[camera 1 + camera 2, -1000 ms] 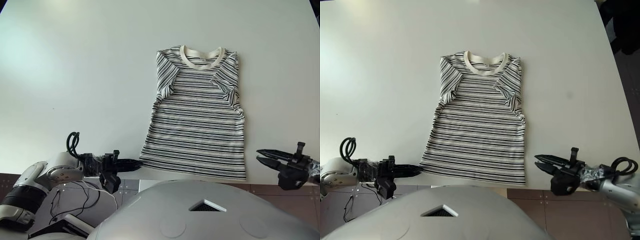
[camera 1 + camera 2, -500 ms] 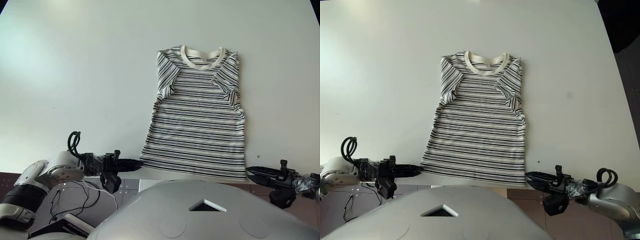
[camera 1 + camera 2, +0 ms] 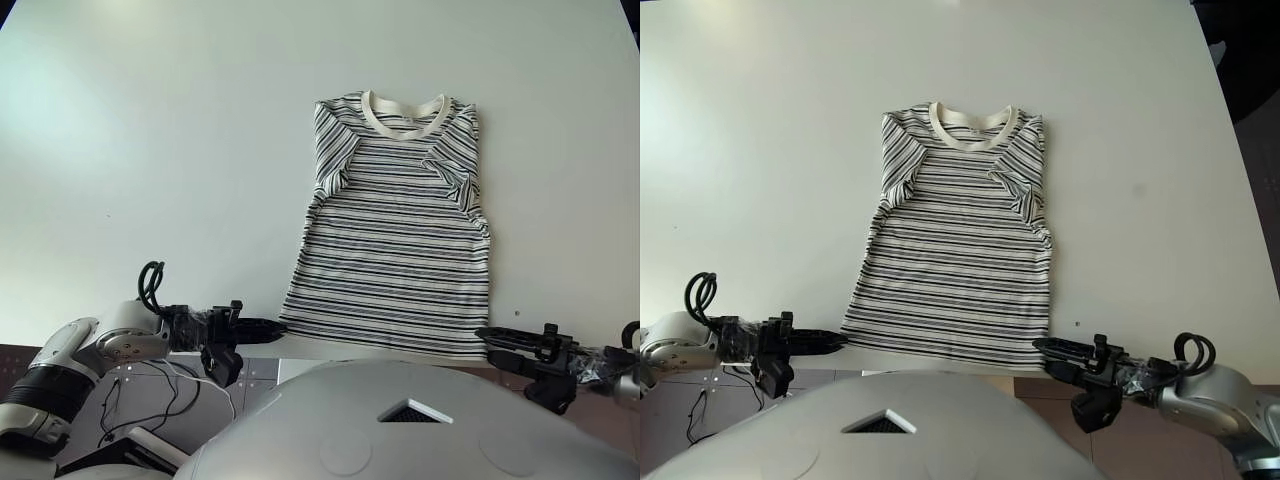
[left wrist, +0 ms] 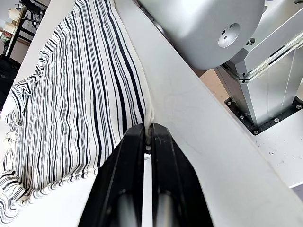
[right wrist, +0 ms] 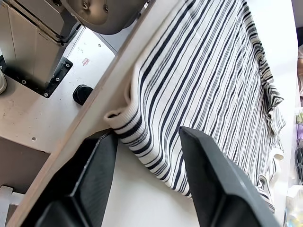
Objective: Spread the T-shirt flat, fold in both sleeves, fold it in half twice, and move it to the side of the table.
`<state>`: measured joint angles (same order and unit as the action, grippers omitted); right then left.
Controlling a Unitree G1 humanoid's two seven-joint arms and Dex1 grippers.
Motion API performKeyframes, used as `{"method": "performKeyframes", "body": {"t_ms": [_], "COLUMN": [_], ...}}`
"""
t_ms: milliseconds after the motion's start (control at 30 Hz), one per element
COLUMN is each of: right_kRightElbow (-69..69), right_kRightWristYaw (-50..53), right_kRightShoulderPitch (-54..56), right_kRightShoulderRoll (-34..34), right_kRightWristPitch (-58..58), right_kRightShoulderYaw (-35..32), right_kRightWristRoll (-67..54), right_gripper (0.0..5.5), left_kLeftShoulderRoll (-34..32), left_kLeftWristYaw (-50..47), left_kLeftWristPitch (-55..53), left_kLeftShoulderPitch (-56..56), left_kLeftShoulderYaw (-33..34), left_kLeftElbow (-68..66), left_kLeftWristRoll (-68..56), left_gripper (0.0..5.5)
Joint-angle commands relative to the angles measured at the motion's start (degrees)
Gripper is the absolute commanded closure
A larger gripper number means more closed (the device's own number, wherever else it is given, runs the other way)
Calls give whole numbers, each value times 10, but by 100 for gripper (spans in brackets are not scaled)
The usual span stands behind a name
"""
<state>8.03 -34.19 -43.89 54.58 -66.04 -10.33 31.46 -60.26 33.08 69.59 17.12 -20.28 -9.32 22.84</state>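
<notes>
Limp, likely light black-and-white striped T-shirt (image 3: 395,250): take its hem corners at the near edge of the white desk (image 3: 150,150). The left gripper (image 3: 278,325) has its jaws pinched on one corner. The right gripper (image 3: 484,333) has its jaws gaping around the other.

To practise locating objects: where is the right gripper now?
In the right eye view, the right gripper sits at the table's near edge, beside the T-shirt's right hem corner.

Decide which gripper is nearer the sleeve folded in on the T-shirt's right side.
Right. The right gripper is open at the hem's right corner, on the same side as that sleeve; the left gripper is at the hem's left corner, across the T-shirt.
</notes>
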Motion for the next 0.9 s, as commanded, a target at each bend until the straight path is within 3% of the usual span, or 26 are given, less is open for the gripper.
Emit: {"method": "performKeyframes", "body": {"t_ms": [33, 400, 633, 900], "right_kRightElbow": [-9, -7, 14, 102], "right_kRightWristYaw": [-3, -2, 0, -14], "right_kRightShoulderPitch": [-14, 0, -23, -113], "right_kRightShoulderRoll": [16, 29, 47, 52], "right_kRightWristPitch": [10, 68, 65, 87], "right_kRightShoulderYaw": [14, 35, 25, -72], "right_kRightWristRoll": [27, -13, -42, -126], "right_gripper": [331, 539, 539, 539], "left_kLeftShoulderRoll": [20, 14, -14, -83], "left_kLeftWristYaw": [10, 14, 15, -6], "left_kLeftWristPitch": [-43, -41, -46, -82], "left_kLeftShoulderPitch": [-3, -8, 18, 170], "left_kLeftShoulderYaw": [-15, -18, -9, 59], "left_kLeftElbow": [-24, -22, 22, 167], "left_kLeftWristRoll": [42, 30, -16, -101], "left_gripper": [540, 540, 540, 540]}}
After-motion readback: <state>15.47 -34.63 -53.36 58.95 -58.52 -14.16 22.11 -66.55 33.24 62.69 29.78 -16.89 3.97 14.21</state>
